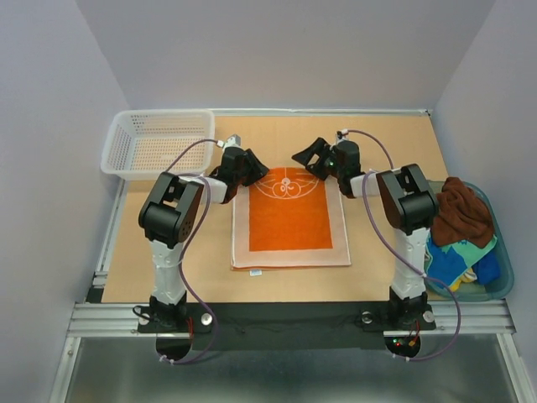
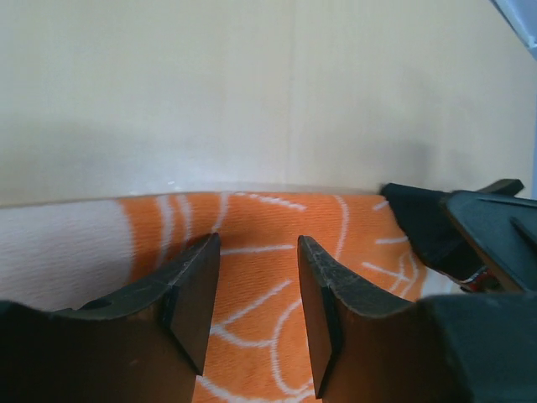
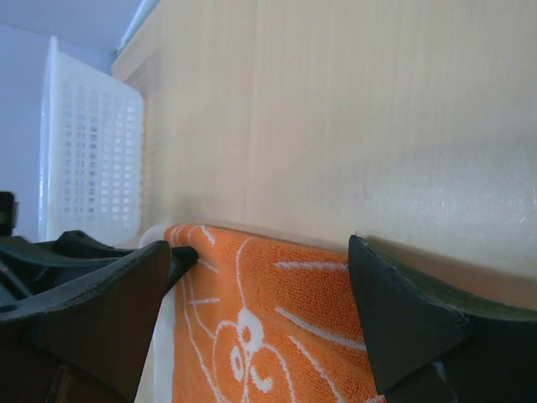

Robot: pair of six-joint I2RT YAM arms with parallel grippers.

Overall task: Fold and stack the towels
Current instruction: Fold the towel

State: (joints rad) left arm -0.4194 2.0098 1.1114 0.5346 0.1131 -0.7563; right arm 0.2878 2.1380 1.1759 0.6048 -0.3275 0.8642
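ok so the orange terry towel with white circle print and pale border (image 1: 289, 222) is lying flat in the middle of the tan wooden table (image 1: 377, 260), and both arms hover at its far edge. The left gripper (image 1: 239, 164) is over the far left corner, jaws parted with nothing between them, just orange cloth showing through the gap. The right gripper (image 1: 315, 155) is by the far right corner, jaws spread wide, not holding anything either

My guess is they're lining up to pinch that far edge and fold it toward the near side. To do it well I'd grab at matching spots near the corners, get one finger under the cloth, and lift both together, or the fold goes crooked

The plain dark brown towel (image 1: 460, 210) and the green-yellow-blue one (image 1: 449, 260) sit bunched in the translucent blue-green tub (image 1: 503, 260) on the right
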